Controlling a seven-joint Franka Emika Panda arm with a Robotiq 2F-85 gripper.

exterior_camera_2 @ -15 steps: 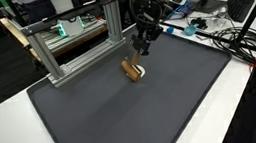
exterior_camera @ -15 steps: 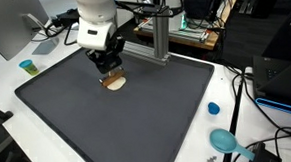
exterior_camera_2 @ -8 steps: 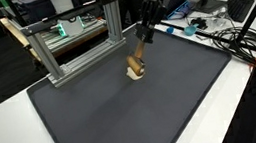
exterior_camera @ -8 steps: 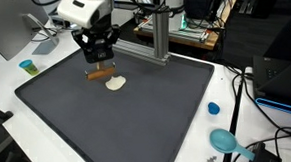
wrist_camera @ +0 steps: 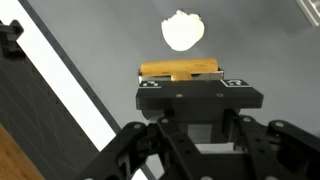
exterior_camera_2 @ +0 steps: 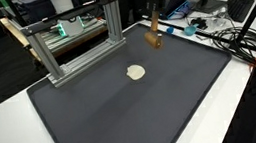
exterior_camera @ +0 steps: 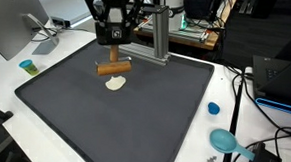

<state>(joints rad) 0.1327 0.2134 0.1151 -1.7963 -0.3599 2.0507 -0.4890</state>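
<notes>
Jaws: clamped on the handle of the wooden rod (exterior_camera: 113, 68).
Change: the rod was pressing the pale lump (exterior_camera: 116, 84) a second ago and now hangs above it.
Lump: flattened on the mat (exterior_camera: 167, 105), no longer touched.

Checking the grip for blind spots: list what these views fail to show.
Wrist view: the body of the gripper hides where its pads grip the wooden roller.
In an exterior view, the gripper is blurred and cut off by the top edge.
In an exterior view, the blue object beside the mat is too small to identify.
</notes>
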